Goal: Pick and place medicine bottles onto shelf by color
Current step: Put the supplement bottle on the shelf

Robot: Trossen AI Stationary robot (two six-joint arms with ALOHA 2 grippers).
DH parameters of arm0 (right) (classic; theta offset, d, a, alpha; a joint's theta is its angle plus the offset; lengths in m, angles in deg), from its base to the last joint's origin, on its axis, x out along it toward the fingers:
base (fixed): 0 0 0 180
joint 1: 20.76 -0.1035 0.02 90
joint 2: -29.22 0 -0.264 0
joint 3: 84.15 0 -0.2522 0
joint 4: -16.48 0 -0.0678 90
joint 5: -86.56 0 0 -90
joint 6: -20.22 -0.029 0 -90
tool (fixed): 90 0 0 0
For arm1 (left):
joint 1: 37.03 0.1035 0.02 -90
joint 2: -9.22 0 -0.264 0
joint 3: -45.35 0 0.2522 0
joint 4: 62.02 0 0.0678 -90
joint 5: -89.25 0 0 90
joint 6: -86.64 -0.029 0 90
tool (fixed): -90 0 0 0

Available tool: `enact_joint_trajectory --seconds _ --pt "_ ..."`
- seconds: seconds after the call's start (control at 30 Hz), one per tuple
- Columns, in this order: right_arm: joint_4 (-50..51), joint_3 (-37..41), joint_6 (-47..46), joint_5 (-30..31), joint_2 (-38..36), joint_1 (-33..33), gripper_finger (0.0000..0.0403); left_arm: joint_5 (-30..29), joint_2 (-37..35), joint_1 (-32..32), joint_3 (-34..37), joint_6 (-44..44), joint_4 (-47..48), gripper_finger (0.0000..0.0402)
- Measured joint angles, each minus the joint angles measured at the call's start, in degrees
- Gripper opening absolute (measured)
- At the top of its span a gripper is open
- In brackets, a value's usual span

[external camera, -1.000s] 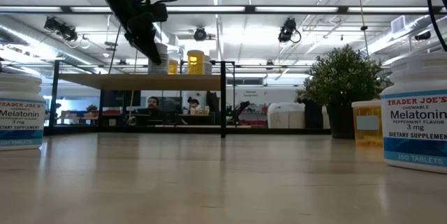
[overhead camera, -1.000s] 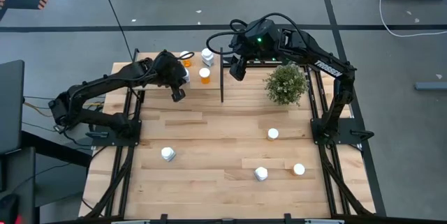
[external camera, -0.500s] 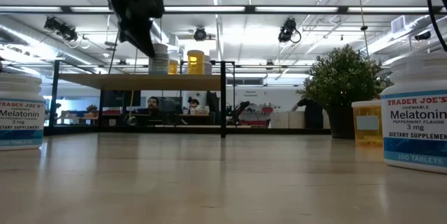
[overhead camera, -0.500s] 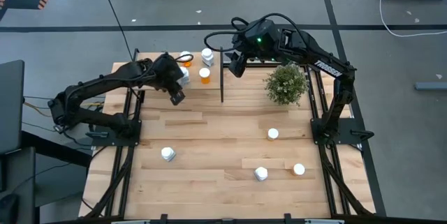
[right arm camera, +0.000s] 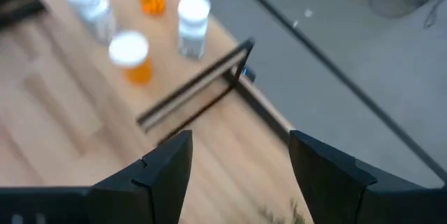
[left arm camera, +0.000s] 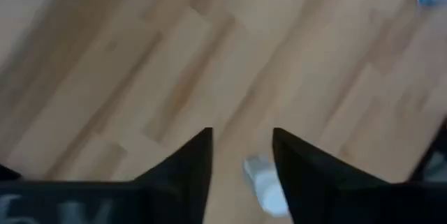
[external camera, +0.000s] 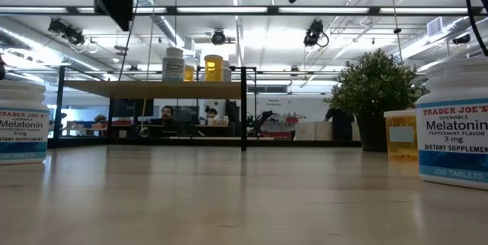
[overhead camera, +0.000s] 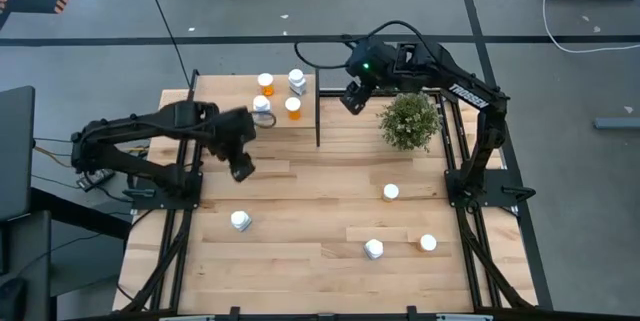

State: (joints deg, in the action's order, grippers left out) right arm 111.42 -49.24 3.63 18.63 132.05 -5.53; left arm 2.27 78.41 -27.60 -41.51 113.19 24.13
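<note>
1. low view, nearest the lens: a white-capped white melatonin bottle stands at 9 o'clock and another white melatonin bottle at 3 o'clock, with a small translucent orange bottle just beside the latter.
2. high view: on the bare light plank tabletop four white-capped bottles stand apart, one at 7 o'clock, three toward 5 o'clock.
3. the left gripper hangs over the planks at 9 o'clock, below the shelf edge; its wrist view shows the two dark fingers parted, nothing between them, only a blurred white bottle on the wood beyond.
4. a small green bushy plant sits at 1 o'clock.
5. the raised light-wood shelf lies at 11 o'clock with a black upright divider panel; four bottles stand on it left of the divider, two orange-bodied and two white-bodied.
6. the right gripper hovers just right of the divider at 12 o'clock, fingers spread and empty.
</note>
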Motion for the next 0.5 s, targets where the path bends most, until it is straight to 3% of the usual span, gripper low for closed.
enact_joint_trajectory --seconds 0.3,0.5 --pt "8.6 0.0 -8.8 -5.0 0.0 -4.6 0.0244 -0.2 0.0 -15.0 0.4 10.0 5.7 0.0284" --pt "8.3 0.0 -11.5 -4.6 0.0 -10.2 0.0244 -2.2 -0.2 -24.6 0.4 21.7 5.9 0.0325"
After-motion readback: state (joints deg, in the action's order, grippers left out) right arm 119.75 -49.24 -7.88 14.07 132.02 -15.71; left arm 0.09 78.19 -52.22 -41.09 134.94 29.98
